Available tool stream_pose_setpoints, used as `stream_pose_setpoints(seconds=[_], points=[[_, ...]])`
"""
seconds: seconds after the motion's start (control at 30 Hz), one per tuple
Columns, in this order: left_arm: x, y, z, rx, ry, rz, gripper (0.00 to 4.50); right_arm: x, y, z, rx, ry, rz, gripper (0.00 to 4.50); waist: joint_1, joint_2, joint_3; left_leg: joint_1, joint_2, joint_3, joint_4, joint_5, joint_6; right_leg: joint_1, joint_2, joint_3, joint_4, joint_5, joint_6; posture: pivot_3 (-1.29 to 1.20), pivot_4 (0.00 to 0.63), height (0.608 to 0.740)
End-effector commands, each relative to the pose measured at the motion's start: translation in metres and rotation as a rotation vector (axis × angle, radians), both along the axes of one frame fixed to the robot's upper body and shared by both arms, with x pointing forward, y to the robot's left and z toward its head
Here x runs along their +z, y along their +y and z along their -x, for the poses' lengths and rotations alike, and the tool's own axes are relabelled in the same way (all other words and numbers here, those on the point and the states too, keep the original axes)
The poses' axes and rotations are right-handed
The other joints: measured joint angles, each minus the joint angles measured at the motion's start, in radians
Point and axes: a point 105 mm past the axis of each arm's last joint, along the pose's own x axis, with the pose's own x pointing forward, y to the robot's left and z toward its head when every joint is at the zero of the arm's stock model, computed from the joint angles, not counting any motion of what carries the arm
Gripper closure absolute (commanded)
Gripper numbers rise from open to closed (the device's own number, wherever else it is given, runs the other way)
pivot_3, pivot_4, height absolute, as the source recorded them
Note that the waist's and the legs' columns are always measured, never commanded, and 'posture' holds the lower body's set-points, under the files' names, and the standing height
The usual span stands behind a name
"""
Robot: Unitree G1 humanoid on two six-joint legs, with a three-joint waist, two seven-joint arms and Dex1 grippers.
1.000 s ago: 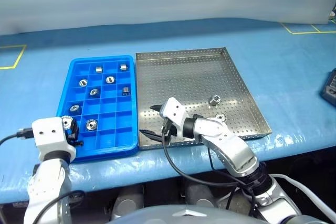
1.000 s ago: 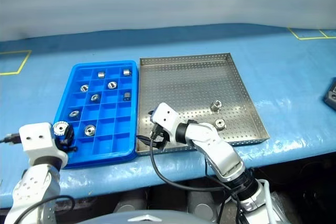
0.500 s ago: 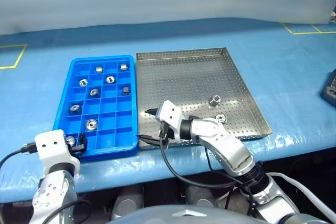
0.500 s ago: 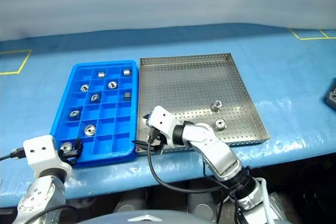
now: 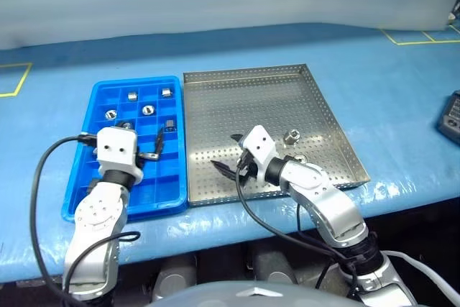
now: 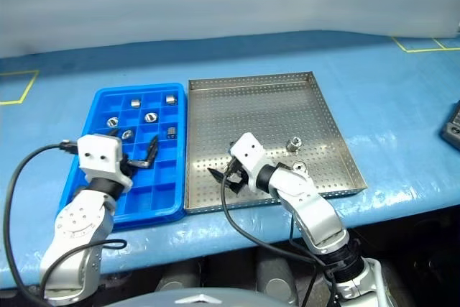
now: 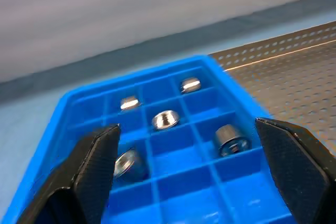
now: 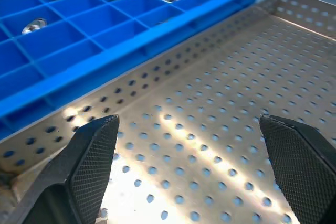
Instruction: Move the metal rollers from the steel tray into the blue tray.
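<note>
The blue tray (image 5: pixel 171 177) lies left of the steel tray (image 5: pixel 266 95), the two side by side. Several metal rollers rest in the blue tray's far compartments, such as one (image 5: pixel 146 110) and another (image 7: pixel 229 139). Two rollers remain in the steel tray: one (image 5: pixel 292 135) stands free, the other (image 5: pixel 301 158) is partly hidden by my right arm. Over the middle of the blue tray my left gripper (image 5: pixel 131 136) hovers open and empty, and its arm covers the near compartments. My right gripper (image 5: pixel 226 151) is open and empty over the steel tray's near left part, left of the two rollers.
Both trays sit on a blue-covered table whose front edge (image 5: pixel 237 221) runs just below them. A dark object (image 5: pixel 450 116) lies at the far right edge. Yellow tape lines (image 5: pixel 18 80) mark the cover at the left and back right.
My left gripper, shut on a roller at the blue tray's near left corner, opened there, then moved forward and right over the tray. My right gripper shifted right, nearer the two rollers.
</note>
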Motion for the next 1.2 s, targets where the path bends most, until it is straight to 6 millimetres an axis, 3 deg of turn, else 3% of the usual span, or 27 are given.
stream_pose_setpoints(seconds=[0.03,0.2,0.43,0.87,1.07,1.2], points=[[0.008,-0.031,-0.002,-0.19,-0.038,-0.001,0.04,0.01,-0.017,-0.007,-0.134,-0.026,-0.005,0.0,-0.016,0.0,0.0,0.0,0.0,0.0,0.0,0.0,0.0,0.0,0.0,0.0,0.0,0.0,0.0,-0.14,0.15,0.74],[0.006,-0.062,0.0,-0.394,-0.016,-0.008,0.04,0.002,-0.031,-0.005,-0.216,0.049,0.049,0.0,-0.045,0.0,0.0,0.0,0.0,0.001,0.0,0.0,0.0,0.0,0.0,0.0,0.0,0.0,0.0,-0.17,0.15,0.74],[-0.008,-0.096,0.019,-0.658,0.06,-0.036,0.04,-0.008,-0.042,0.006,-0.237,0.178,0.137,0.0,-0.071,0.0,0.0,0.0,0.0,0.001,0.0,0.0,0.001,0.0,0.0,0.001,0.0,0.0,0.0,-0.19,0.15,0.74],[-0.02,-0.101,0.051,-0.826,0.167,-0.054,0.04,-0.02,-0.036,0.01,-0.218,0.358,0.213,0.0,-0.084,0.001,0.0,0.0,0.0,0.001,0.0,0.0,0.001,-0.001,0.001,0.001,0.0,0.0,0.0,-0.14,0.15,0.74],[-0.021,-0.098,0.057,-0.823,0.183,-0.059,0.04,-0.022,-0.032,0.007,-0.206,0.376,0.24,0.0,-0.076,0.001,0.001,0.0,0.001,0.001,0.0,0.0,0.001,-0.001,0.001,0.001,0.0,0.0,0.0,-0.11,0.15,0.74],[-0.021,-0.095,0.057,-0.801,0.178,-0.065,0.0,-0.023,-0.031,0.006,-0.2,0.379,0.259,0.8,-0.074,0.001,0.001,0.0,0.0,0.001,0.0,0.0,0.001,-0.001,0.001,0.001,0.0,0.0,0.0,-0.09,0.15,0.74]])
